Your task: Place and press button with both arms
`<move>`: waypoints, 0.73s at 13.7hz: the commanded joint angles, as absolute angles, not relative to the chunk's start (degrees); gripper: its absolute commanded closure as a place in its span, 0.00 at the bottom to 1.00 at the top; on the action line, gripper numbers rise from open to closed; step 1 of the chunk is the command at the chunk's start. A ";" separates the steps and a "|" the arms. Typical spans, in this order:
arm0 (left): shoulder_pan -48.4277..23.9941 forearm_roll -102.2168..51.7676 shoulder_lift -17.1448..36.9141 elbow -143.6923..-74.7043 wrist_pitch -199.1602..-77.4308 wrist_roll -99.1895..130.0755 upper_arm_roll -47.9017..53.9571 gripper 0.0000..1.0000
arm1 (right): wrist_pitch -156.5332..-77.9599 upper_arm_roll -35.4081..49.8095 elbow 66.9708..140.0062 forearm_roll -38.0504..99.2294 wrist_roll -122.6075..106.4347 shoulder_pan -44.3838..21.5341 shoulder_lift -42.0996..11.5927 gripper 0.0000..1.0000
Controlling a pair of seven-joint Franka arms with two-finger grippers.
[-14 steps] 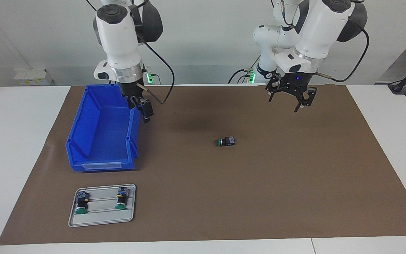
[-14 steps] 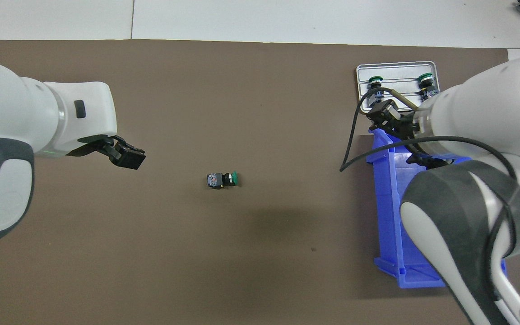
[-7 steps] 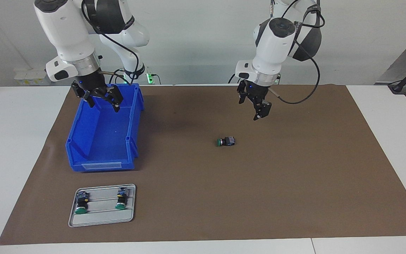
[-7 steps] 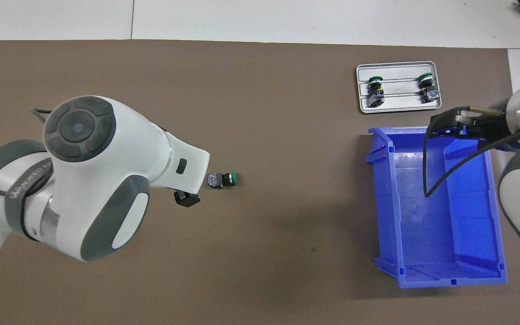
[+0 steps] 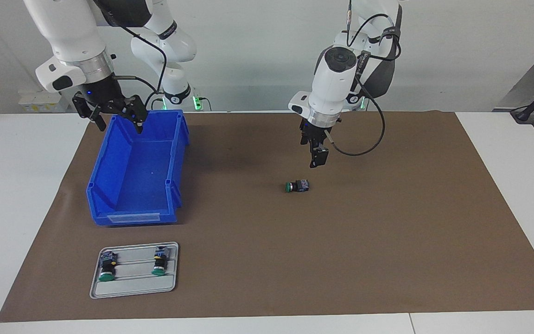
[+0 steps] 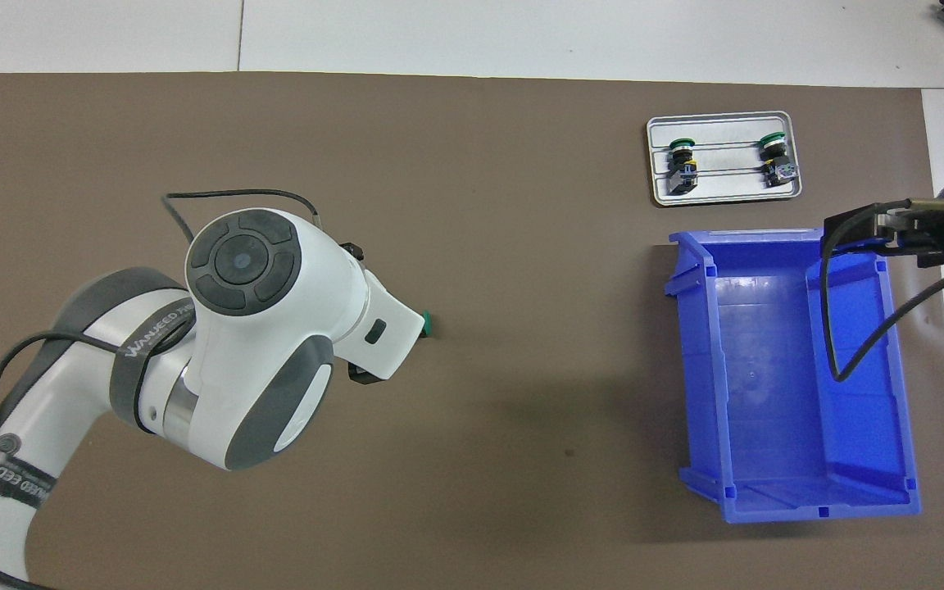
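Observation:
One button (image 5: pixel 297 186) lies on its side on the brown mat (image 5: pixel 387 232) near the table's middle, green cap toward the right arm's end. My left gripper (image 5: pixel 315 158) hangs above the mat close by this button's body, pointing down, clear of it. In the overhead view my left arm covers the button, and only its green cap (image 6: pixel 429 325) shows. My right gripper (image 5: pixel 115 117) is open and empty, raised over the blue bin's end farther from the robots. It also shows in the overhead view (image 6: pixel 886 231).
An empty blue bin (image 5: pixel 132 204) stands at the right arm's end of the mat. A grey tray (image 5: pixel 133 288), farther from the robots than the bin, holds two more green-capped buttons (image 5: pixel 106 267). The tray also shows in the overhead view (image 6: pixel 723 192).
My left arm has swung in from its own end of the table and come down over the button. My right arm has moved outward from the bin's inner side, over its end farther from the robots.

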State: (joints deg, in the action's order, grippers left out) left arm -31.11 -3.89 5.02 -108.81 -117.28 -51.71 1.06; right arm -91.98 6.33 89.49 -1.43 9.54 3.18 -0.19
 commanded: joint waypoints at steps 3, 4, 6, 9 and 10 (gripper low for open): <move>-34.88 -1.50 10.27 -110.04 -122.07 -52.30 -0.09 0.00 | -91.49 6.68 88.95 -1.67 8.61 3.43 -0.79 0.00; -35.07 -1.49 11.24 -110.04 -122.25 -51.34 0.09 0.00 | -91.67 6.77 88.95 -1.67 8.70 3.25 -0.79 0.00; -36.47 -1.49 13.17 -110.04 -124.71 -49.49 0.09 0.00 | -91.58 6.77 88.95 -1.58 8.61 2.99 -0.79 0.00; -37.53 -0.53 17.22 -110.04 -128.22 -46.85 -0.09 0.00 | -91.93 7.12 88.86 -1.58 8.26 2.55 -0.79 0.00; -37.44 -0.27 17.57 -110.13 -128.41 -46.93 -0.17 0.00 | -91.93 7.12 88.77 -1.58 8.17 2.81 -0.88 0.00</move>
